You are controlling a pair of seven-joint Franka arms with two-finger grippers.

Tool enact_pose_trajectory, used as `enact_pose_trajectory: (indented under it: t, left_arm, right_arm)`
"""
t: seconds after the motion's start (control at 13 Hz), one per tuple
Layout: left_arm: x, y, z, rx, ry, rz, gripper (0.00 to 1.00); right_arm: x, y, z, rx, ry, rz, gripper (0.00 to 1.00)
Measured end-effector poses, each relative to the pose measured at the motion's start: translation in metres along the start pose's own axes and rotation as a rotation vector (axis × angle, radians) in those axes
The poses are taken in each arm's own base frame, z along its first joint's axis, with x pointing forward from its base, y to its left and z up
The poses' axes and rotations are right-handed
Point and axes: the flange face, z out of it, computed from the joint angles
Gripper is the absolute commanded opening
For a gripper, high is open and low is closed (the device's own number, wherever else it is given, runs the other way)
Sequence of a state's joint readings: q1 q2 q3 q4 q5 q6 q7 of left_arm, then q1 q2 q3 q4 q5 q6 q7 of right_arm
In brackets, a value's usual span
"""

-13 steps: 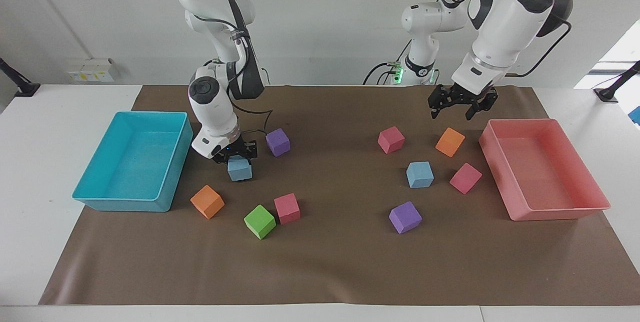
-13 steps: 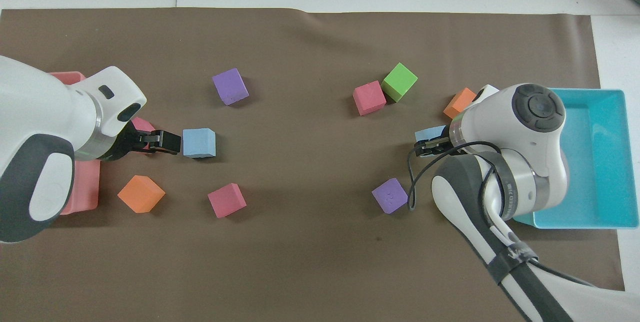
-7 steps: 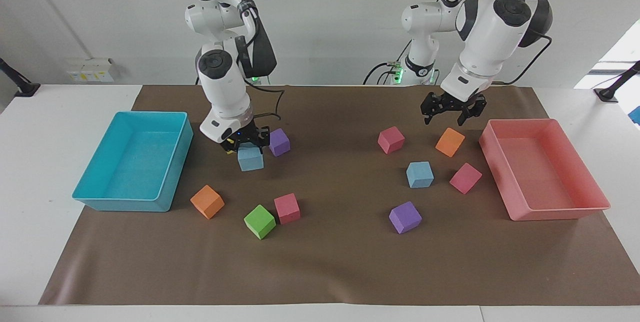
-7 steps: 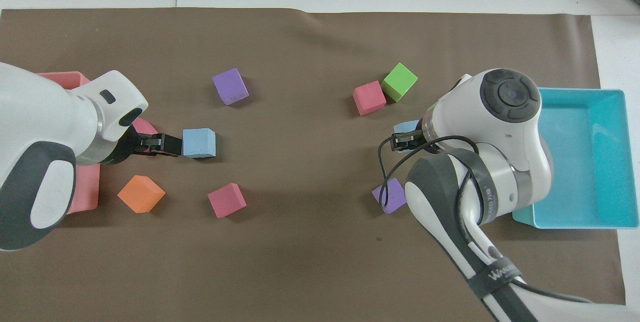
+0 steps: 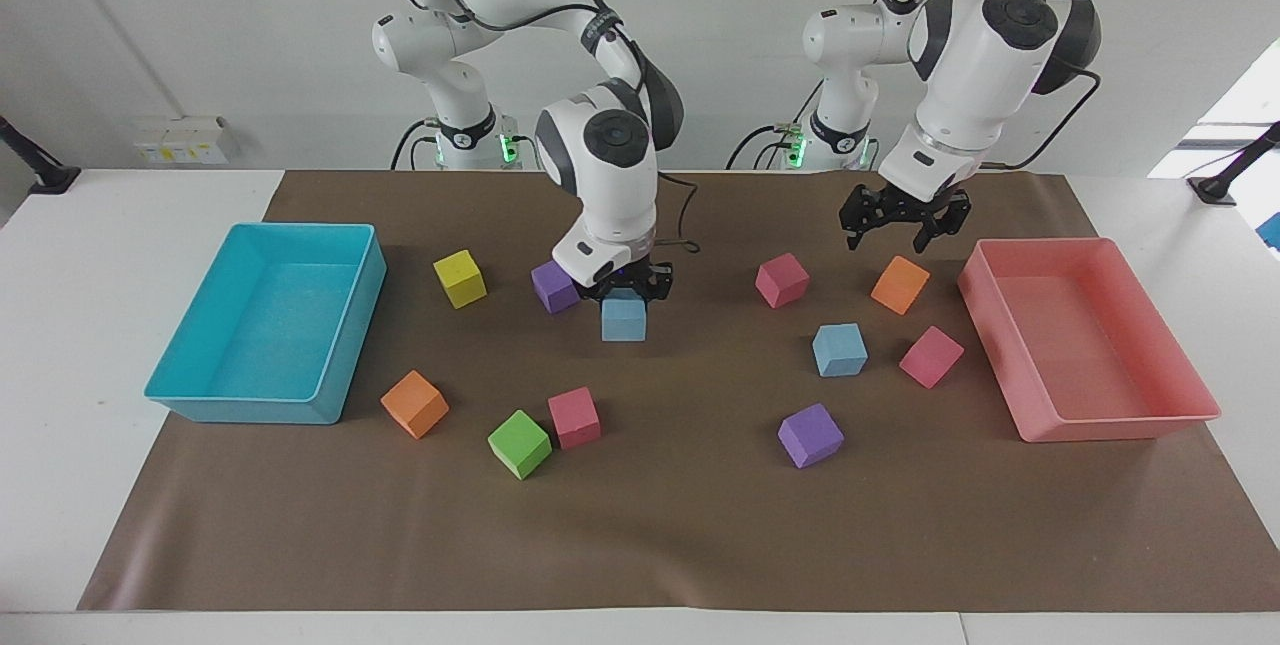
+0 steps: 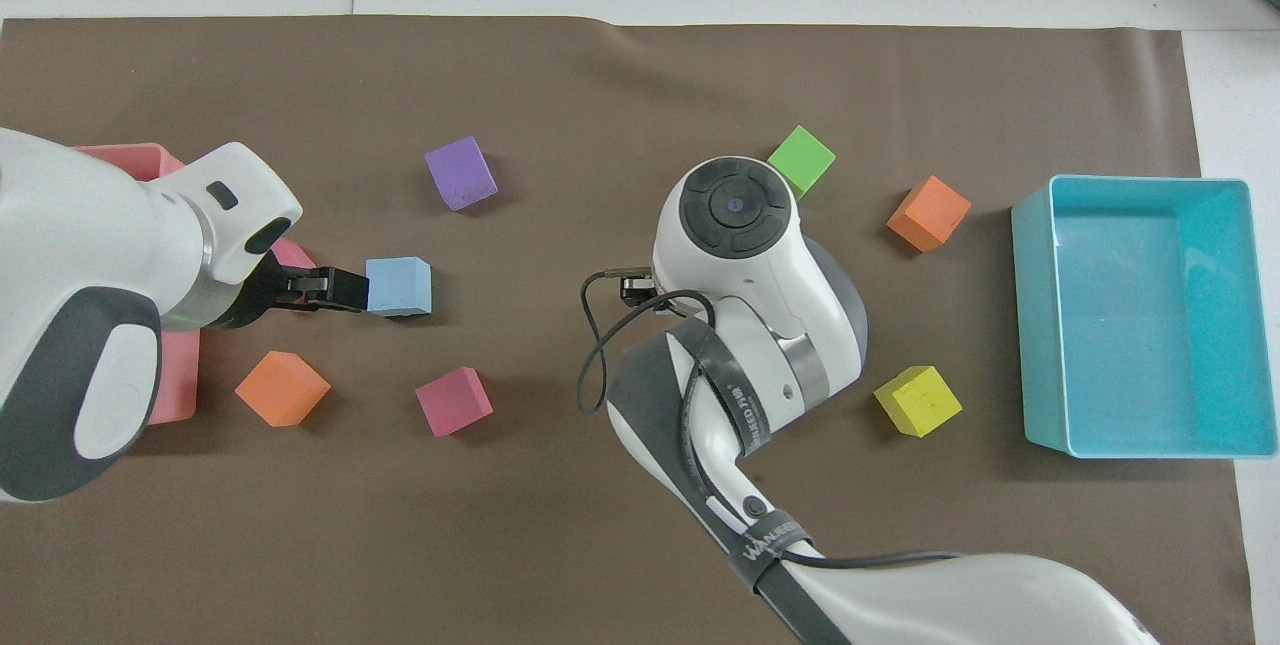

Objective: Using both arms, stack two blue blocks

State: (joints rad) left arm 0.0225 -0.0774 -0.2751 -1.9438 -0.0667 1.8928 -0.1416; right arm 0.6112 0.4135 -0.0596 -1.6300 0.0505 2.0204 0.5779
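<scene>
While the right gripper (image 5: pixel 625 291) grips one matte sky-blue foam cube (image 5: pixel 624 319) above the brown mat's (image 5: pixel 660 525) middle, the left gripper (image 5: pixel 905 221) hangs spread — holding nothing — over the mat; the other blue cube (image 5: pixel 839 349) rests nearby.

Right gripper (image 5: pixel 627 287), clamped on one matte sky-blue foam cube (image 5: pixel 624 319), carried it from beside the cyan tray toward mid-table, uncovering a yellow foam cube (image 5: pixel 459 278). Left gripper (image 5: pixel 893 221) shifted slightly.
</scene>
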Motion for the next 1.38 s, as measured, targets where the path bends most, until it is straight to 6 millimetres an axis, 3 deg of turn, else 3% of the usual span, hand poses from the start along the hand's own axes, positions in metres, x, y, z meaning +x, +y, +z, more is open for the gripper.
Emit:
enact_pose_trajectory:
  t: [0.23, 0.54, 1.0, 1.38]
  left_arm:
    - [-0.001, 0.002, 0.008, 0.001, -0.003, 0.002, 1.00]
    - [-0.001, 0.002, 0.008, 0.001, -0.002, 0.002, 1.00]
    - [-0.001, 0.001, 0.008, 0.000, 0.002, 0.002, 1.00]
    - [0.002, 0.000, 0.025, -0.005, 0.017, -0.003, 1.00]
  right_arm:
    - [-0.002, -0.038, 0.033, 0.020, 0.032, -0.020, 0.00]
    - [-0.012, -0.059, 0.052, 0.034, 0.033, -0.046, 0.00]
    - [-0.021, -0.059, 0.069, 0.043, -0.012, -0.005, 0.00]
    - [-0.022, -0.058, 0.072, 0.041, -0.014, -0.002, 0.00]
